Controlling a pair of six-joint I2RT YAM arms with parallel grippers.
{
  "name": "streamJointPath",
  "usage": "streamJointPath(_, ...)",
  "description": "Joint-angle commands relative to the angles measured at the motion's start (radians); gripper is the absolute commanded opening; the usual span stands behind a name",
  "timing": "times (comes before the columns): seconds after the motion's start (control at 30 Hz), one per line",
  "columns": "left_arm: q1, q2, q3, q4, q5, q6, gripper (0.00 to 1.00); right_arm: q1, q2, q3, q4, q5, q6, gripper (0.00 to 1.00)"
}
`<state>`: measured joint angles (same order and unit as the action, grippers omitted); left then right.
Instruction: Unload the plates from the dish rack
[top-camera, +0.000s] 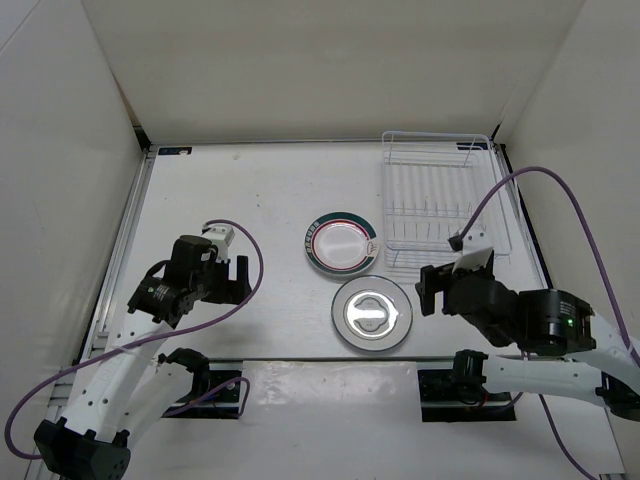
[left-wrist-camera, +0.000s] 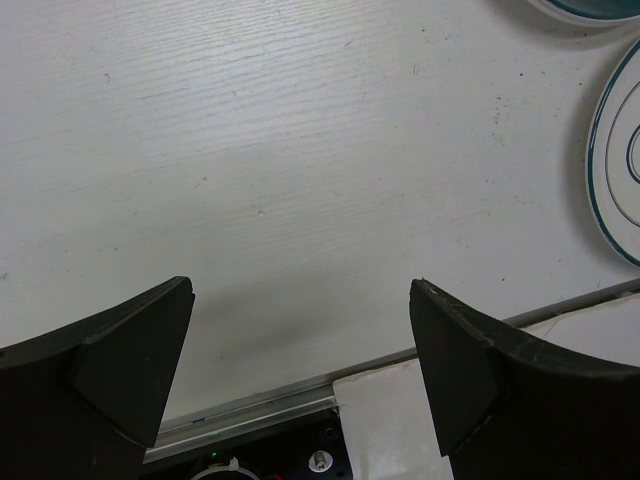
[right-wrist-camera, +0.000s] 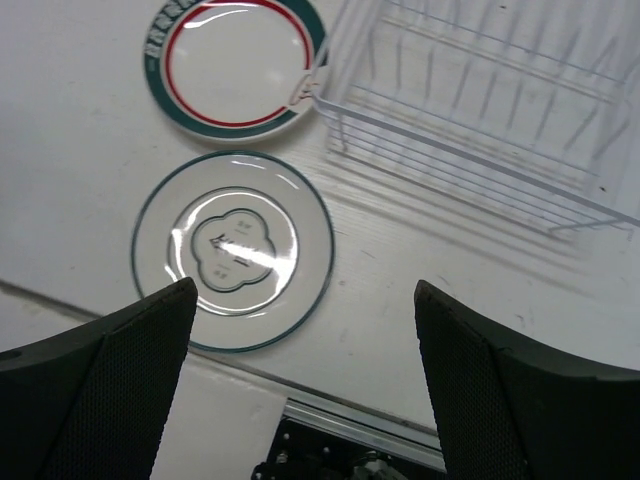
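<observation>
The left pincer stands spread wide above the bare white bench, nothing between its fingers. The right pincer is just as wide and grips nothing. Just ahead of the right pincer, and slightly to the left in its wrist view, the grey-rimmed plate lies flat and face up on the bench. From above, this plate sits between the two pincers, nearer the right one and well apart from the left one. Beyond it lies the green-ringed plate, also flat and face up, its red inner ring showing. The two plates are close together, but their rims do not touch. Farther ahead of the right pincer, off to the right in its wrist view, stands the dish rack, its near corner just beside the green-ringed plate's rim. Both plates are outside the rack.
</observation>
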<state>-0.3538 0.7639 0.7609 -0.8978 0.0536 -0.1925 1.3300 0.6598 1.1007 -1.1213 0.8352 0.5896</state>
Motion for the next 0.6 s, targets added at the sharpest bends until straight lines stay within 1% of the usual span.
streamJointPath(0.0,-0.004,-0.005,0.006,0.000,0.017,-0.007,1.00,0.001,0.017,0.030,-0.130,0.159,0.108,0.90)
streamJointPath(0.13,-0.002,-0.002,0.005,0.002,0.018,-0.007,1.00,0.001,0.043,0.018,-0.204,0.237,0.196,0.90)
streamJointPath(0.2,-0.004,0.000,0.005,0.002,0.020,-0.005,1.00,0.001,0.057,0.011,-0.224,0.252,0.208,0.90)
streamJointPath(0.37,-0.002,0.009,0.008,0.003,0.026,-0.007,1.00,0.000,0.078,-0.016,-0.198,0.260,0.197,0.90)
streamJointPath(0.5,-0.004,0.006,0.006,0.005,0.025,-0.005,1.00,-0.002,0.142,-0.033,-0.215,0.249,0.200,0.90)
streamJointPath(0.57,-0.004,0.006,0.003,0.003,0.025,-0.005,1.00,-0.003,0.165,-0.032,-0.198,0.217,0.164,0.90)
